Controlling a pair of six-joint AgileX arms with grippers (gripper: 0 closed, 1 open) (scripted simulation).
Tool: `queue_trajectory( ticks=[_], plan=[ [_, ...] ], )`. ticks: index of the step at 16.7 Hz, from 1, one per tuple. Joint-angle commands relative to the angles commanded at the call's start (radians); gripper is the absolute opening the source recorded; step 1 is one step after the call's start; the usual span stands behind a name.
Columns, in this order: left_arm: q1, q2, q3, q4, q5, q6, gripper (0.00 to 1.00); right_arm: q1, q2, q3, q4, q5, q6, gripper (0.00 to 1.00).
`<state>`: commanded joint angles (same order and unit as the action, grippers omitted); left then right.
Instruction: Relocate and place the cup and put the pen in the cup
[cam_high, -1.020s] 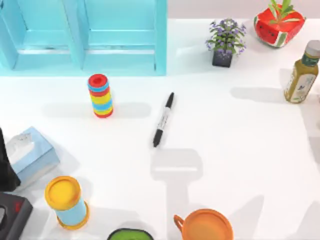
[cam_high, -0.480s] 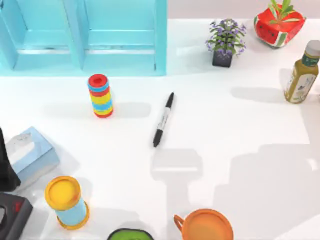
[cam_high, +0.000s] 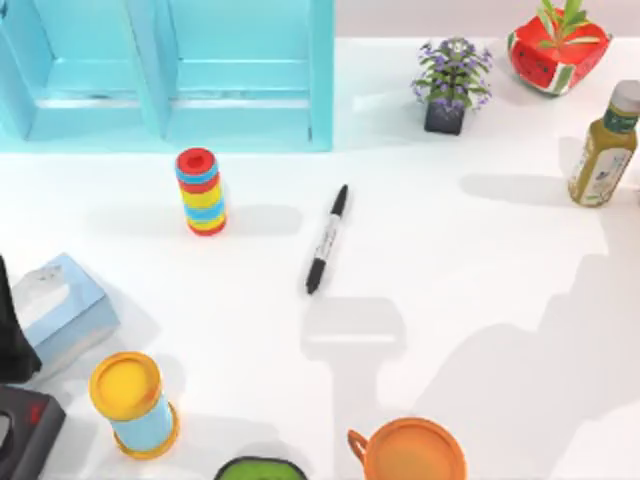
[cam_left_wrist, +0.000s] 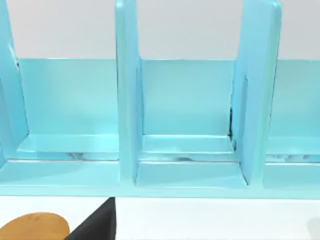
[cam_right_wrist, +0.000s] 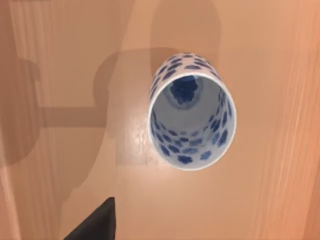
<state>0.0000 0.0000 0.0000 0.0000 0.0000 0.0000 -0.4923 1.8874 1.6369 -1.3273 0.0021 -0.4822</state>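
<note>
The pen, black with a pale label band, lies flat near the middle of the white table, slanting from front left to back right. The cup, white with blue flower marks, stands upright on a brown wooden surface and is seen from straight above in the right wrist view. A dark part of my right gripper shows near it, apart from the cup. My left arm stays at the table's left edge, and its wrist view faces the blue shelf.
A ring stack stands left of the pen, before the blue shelf. Along the front are a tissue box, a yellow-topped cylinder and an orange mug. A bottle and potted plants stand at the back right.
A broad shadow at the table's right side has spread further toward the front and middle. The pen, the other objects and the left arm have not moved.
</note>
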Motion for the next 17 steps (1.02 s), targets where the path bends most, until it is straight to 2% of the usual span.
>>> queue_trajectory(
  ticks=[6,13,17],
  plan=[
    [0.0,0.0,0.0,0.0,0.0,0.0,1.0,0.003,0.005,-0.037,0.04,0.0,0.004,1.0],
    [0.0,0.0,0.0,0.0,0.0,0.0,1.0,0.003,0.06,-0.263,0.329,0.0,0.004,1.0],
    [0.0,0.0,0.0,0.0,0.0,0.0,1.0,0.003,0.074,-0.304,0.378,0.0,0.004,1.0]
  ],
)
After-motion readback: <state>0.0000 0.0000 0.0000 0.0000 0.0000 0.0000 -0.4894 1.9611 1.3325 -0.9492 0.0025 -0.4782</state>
